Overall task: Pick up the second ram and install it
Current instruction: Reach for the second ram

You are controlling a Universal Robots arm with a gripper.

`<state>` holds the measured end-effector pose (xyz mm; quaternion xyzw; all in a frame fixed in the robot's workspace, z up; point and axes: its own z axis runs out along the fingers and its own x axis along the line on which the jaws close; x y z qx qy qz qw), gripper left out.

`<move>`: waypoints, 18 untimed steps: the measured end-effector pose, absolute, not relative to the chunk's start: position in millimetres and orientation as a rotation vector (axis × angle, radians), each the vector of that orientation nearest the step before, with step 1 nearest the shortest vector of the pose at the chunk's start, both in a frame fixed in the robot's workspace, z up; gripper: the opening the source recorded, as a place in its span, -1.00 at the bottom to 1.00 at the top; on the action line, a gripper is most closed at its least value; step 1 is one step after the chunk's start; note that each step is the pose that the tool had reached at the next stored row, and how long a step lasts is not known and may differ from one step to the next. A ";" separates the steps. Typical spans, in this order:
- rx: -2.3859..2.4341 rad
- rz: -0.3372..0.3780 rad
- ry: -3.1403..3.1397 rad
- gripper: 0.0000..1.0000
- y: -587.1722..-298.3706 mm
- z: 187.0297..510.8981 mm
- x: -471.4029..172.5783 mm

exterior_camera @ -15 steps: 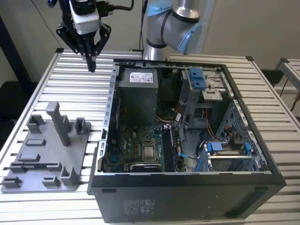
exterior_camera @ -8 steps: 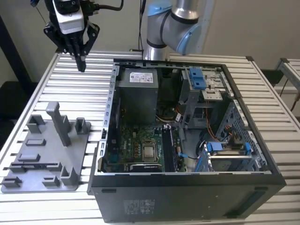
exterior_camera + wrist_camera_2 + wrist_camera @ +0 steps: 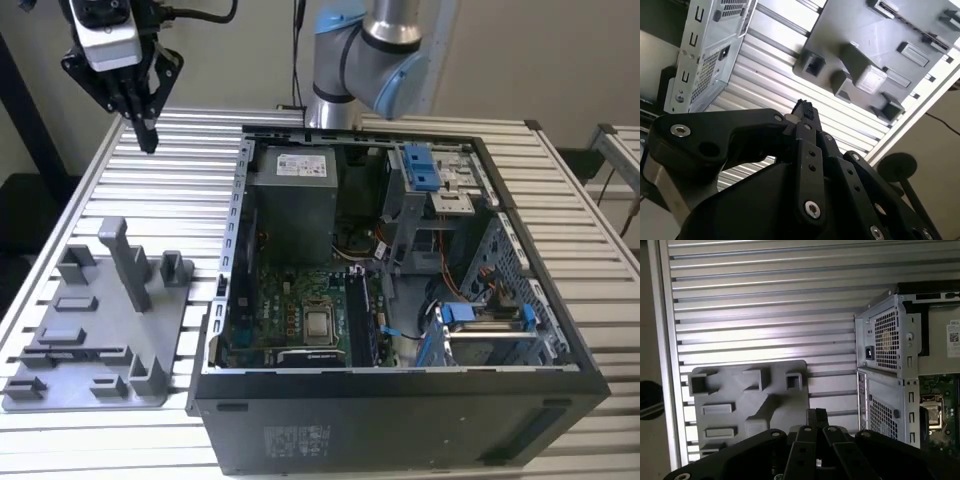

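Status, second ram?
Gripper high above table, jaws shut, holding nothing. No second ram in grasp. Grey tray and open case below, untouched.

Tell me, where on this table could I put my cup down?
Bare table slats between the grey tray and the far edge, on the exterior view's left of the computer case; the gripper hangs above them. Between tray and case it is crowded.

Gripper (image 3: 148, 138) is up high at the exterior view's left, pointing straight down. Black linkage fingers (image 3: 128, 92) converge to one narrow tip. Same in both wrist views: gripper (image 3: 805, 107) (image 3: 816, 415) tips pressed together. Pale wrist housing (image 3: 105, 30) sits just above it. Arm (image 3: 385, 50) has its grey-blue joint at back centre.
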<state>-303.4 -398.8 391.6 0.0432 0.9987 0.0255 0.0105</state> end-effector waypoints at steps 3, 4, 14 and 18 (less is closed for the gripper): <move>0.136 0.080 3.117 -0.79 -398.8 391.6 -315.1; 0.136 0.080 3.117 -0.79 -398.8 391.5 -318.9; 0.137 0.081 3.117 -0.79 -398.8 390.2 -362.7; 0.137 0.081 3.116 -0.79 -398.8 389.3 -381.2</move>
